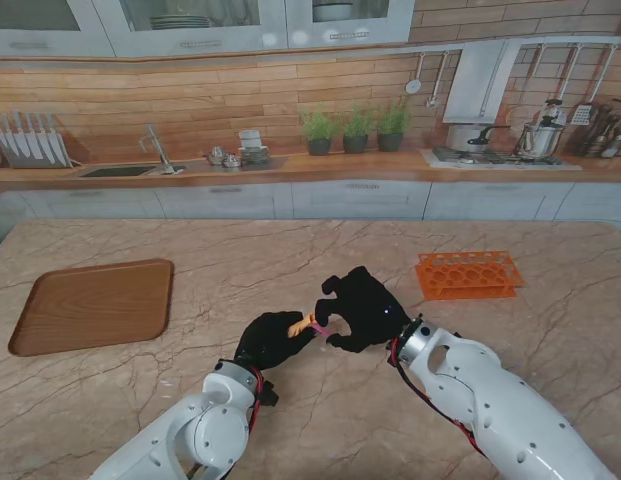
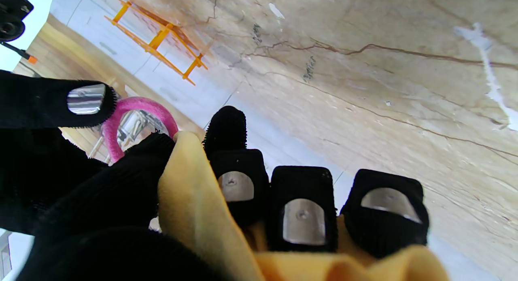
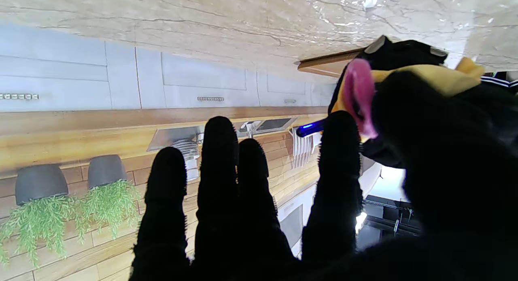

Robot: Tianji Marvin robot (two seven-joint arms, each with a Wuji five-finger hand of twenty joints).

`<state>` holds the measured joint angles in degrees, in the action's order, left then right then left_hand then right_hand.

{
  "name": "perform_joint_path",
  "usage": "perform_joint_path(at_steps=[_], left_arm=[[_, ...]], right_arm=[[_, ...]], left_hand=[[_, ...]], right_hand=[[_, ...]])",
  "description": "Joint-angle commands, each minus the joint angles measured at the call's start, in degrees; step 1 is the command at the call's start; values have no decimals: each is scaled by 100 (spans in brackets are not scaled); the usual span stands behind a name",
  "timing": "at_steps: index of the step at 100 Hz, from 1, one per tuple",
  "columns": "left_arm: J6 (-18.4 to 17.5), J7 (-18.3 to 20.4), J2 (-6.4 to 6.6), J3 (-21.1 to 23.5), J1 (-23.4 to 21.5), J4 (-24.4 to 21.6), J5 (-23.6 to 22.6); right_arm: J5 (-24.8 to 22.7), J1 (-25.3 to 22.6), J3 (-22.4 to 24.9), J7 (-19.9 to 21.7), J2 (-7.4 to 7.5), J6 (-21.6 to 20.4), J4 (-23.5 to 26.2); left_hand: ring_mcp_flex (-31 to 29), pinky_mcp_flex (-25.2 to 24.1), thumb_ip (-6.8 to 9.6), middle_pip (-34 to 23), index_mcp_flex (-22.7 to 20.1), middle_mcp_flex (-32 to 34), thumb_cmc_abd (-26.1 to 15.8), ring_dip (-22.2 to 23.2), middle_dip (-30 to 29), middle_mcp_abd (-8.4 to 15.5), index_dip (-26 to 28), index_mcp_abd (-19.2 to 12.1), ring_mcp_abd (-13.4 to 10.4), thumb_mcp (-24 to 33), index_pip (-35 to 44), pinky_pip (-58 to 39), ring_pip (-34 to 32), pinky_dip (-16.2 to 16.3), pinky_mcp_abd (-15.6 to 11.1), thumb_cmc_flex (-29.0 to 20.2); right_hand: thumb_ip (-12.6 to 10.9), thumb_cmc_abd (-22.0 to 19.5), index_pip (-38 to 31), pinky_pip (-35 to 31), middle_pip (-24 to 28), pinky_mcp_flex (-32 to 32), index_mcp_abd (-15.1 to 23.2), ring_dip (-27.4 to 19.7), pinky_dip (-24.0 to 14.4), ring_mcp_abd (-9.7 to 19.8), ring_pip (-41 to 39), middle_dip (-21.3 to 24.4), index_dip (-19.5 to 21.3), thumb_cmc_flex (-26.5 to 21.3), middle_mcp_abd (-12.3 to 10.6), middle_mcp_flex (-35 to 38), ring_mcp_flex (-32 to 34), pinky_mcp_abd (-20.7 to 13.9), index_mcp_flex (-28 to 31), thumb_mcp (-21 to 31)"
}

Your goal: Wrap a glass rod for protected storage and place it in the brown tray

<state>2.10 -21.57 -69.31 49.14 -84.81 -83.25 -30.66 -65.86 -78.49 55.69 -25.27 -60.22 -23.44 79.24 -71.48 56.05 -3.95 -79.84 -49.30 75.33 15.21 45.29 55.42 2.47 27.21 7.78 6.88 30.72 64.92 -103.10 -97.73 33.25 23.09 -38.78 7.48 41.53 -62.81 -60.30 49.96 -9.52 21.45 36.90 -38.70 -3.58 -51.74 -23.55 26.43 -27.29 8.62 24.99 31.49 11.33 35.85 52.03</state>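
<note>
left hand [image 1: 273, 338]: closed around yellow cloth bundle [image 1: 298, 325], held above bench [image 1: 290, 260] centre; rod inside not visible | right hand [image 1: 362, 308]: fingers pinching pink band [image 1: 318, 327] at the bundle's end | brown tray [image 1: 90, 305]: far left, nothing in it | orange rack [image 1: 468, 274]: right, holes unfilled

Left hand [image 2: 243, 200] closed on a bunched yellow cloth [image 2: 194, 216], three black fingertips [image 2: 303, 220] with metal pads curled over its folds. Pink loop [image 2: 139, 109] sits just beside the cloth, touching its edge, with a right hand finger [image 2: 52, 103] hooked on the loop's far side. Orange rack [image 2: 162, 34] stands on the marble table [image 2: 364, 90], well apart from the cloth.
</note>
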Motion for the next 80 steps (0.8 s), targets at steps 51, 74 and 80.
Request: perform_joint_path(at_steps=[51, 74, 80], left_arm=[[-173, 79, 12, 57, -148, -142, -19], [-222, 107, 29, 72, -171, -162, -41], [-234, 117, 33, 75, -177, -169, -41]], right_arm=[[-60, -33, 109, -158, -9, 193, -8], [-37, -69, 194, -123, -15, 185, 21], [-15, -77, 206, -103, -19, 176, 25]], left_hand=[[-132, 141, 259, -504, -407, 187, -206, -10, -15, 190, 234, 353, -196, 268, 267, -926, -675, -24, 67, -7], [-132, 147, 325, -521, -448, 188, -138, -14, -33, 158, 338, 398, -181, 541, 375, -927, -680, -24, 83, 114], [-133, 149, 328, -525, -457, 188, -136, -14, -35, 164, 343, 396, -192, 565, 380, -928, -681, -23, 85, 120]], right_hand=[[37, -1272, -115, -463, 231, 66, -248, -78, 392, -123, -337, -123, -290, -820, 116, 270, 25, 23, 217, -117], [38, -1402, -53, -464, 220, 84, -253, -87, 419, -121, -327, -118, -302, -873, 105, 299, 8, 16, 178, -165], [46, -1454, -15, -455, 214, 98, -269, -92, 429, -120, -321, -115, -326, -899, 96, 327, 7, 8, 172, -192]])
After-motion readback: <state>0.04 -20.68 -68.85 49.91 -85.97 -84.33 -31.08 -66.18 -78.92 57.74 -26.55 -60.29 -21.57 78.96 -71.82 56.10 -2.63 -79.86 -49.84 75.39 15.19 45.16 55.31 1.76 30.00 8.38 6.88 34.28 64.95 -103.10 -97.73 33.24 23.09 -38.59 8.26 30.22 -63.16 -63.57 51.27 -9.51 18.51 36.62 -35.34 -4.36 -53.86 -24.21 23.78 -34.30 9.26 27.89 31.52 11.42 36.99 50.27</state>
